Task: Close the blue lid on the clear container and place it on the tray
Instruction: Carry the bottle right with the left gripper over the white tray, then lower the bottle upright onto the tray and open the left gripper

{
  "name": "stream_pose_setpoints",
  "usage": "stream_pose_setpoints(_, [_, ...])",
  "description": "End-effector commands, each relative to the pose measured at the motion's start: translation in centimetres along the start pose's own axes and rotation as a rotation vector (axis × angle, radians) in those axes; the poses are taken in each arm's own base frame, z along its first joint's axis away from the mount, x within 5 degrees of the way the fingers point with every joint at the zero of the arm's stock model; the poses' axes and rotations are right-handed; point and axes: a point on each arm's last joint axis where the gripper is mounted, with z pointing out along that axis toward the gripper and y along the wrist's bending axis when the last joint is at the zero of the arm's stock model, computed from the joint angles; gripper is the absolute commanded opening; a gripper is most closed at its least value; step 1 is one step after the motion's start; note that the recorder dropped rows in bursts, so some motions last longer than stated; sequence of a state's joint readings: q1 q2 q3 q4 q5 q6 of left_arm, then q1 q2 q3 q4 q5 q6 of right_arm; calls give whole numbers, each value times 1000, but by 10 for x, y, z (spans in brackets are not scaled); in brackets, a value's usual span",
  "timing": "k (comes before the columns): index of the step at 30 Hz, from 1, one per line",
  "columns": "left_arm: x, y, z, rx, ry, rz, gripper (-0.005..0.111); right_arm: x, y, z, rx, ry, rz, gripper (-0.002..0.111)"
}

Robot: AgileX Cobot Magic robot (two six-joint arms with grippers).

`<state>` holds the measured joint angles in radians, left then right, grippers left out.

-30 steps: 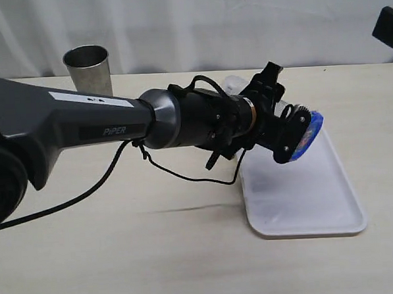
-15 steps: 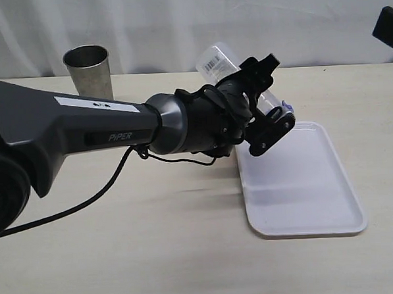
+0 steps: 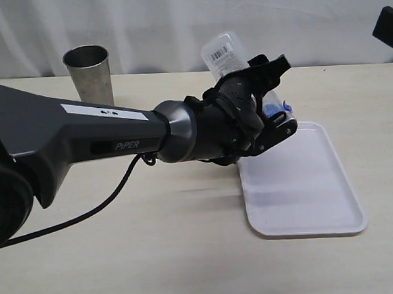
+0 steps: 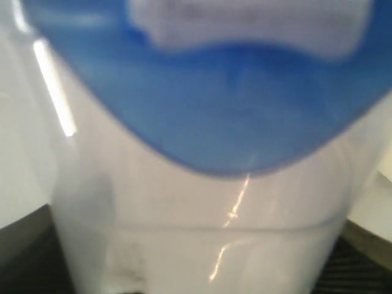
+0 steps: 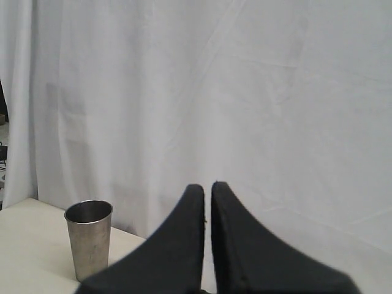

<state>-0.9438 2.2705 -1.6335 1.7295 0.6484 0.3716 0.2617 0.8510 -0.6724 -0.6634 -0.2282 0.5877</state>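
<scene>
My left gripper [image 3: 276,101] is shut on the clear container [image 3: 224,53] and holds it in the air, tilted. Its barcoded base points up and back. Only a sliver of the blue lid [image 3: 278,108] shows at the container's lower end, just above the far edge of the white tray [image 3: 304,194]. The left wrist view is filled by the container's blurred wall [image 4: 202,233] and its blue-and-white print [image 4: 233,110]. My right gripper [image 5: 207,187] is shut and empty, raised high and facing the curtain.
A steel tumbler [image 3: 88,72] stands at the back left of the beige table [image 3: 156,254], and it also shows in the right wrist view [image 5: 89,237]. A white curtain hangs behind. A dark part of the right arm [image 3: 388,25] sits at the top right.
The left wrist has turned and lifted. The container has swung from lying low over the tray to base up, and the lid that faced the camera is now mostly hidden.
</scene>
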Motion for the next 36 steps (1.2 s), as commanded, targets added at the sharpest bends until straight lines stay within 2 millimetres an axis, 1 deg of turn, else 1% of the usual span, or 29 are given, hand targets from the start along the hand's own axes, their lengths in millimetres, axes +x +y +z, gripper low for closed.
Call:
stream_pose_setpoints(1, [-5, 10, -6, -33, -24, -169, 0, 0, 0, -1, -1, -5, -10, 5])
stream_pose_setpoints(2, [-11, 10, -7, -16, -92, -298, 0, 0, 0, -1, -1, -5, -10, 5])
stream_pose_setpoints(3, [-15, 9, -6, -3, -157, -389, 0, 0, 0, -1, -1, -5, -10, 5])
stream_pose_setpoints(4, [-19, 6, -3, 33, -265, -533, 0, 0, 0, -1, -1, -5, -10, 5])
stream_pose_setpoints(6, [-24, 6, -1, 61, -449, -739, 0, 1, 0, -1, 0, -3, -10, 5])
stream_pose_setpoints(10, [-21, 11, 1, 30, -705, -984, 0, 1, 0, 0, 0, -1, -10, 5])
stream_pose_setpoints(14, [-7, 14, 2, 12, -970, -1271, 0, 1, 0, 0, 0, -1, -14, 5])
stream_pose_setpoints(16, [-3, 13, 1, 17, -1099, -1361, 0, 1, 0, 0, 0, -1, -14, 5])
stream_pose_setpoints(18, [-3, 9, 2, 33, -1200, -1425, 0, 1, 0, 0, -1, -3, -14, 5])
stream_pose_setpoints(21, [-6, 2, 7, 63, -1279, -1537, 0, 1, 0, 0, 0, -4, -9, 5])
stream_pose_setpoints(26, [-18, 1, 9, 26, -1439, -1686, 0, 1, 0, 0, 0, -4, -7, 5])
stream_pose_setpoints(30, [-27, -4, 17, 80, -1407, -1842, 0, 1, 0, 0, 0, -4, -7, 5])
stream_pose_setpoints(32, [-34, -9, 21, 124, -1380, -1851, 0, 1, 0, 0, 0, -2, -7, 5])
stream_pose_setpoints(35, [-43, -18, 28, 210, -1346, -1910, 0, 1, 0, 0, 0, -2, -7, 5])
stream_pose_setpoints(36, [-46, -21, 28, 225, -1344, -1898, 0, 1, 0, 0, 0, -2, -7, 5])
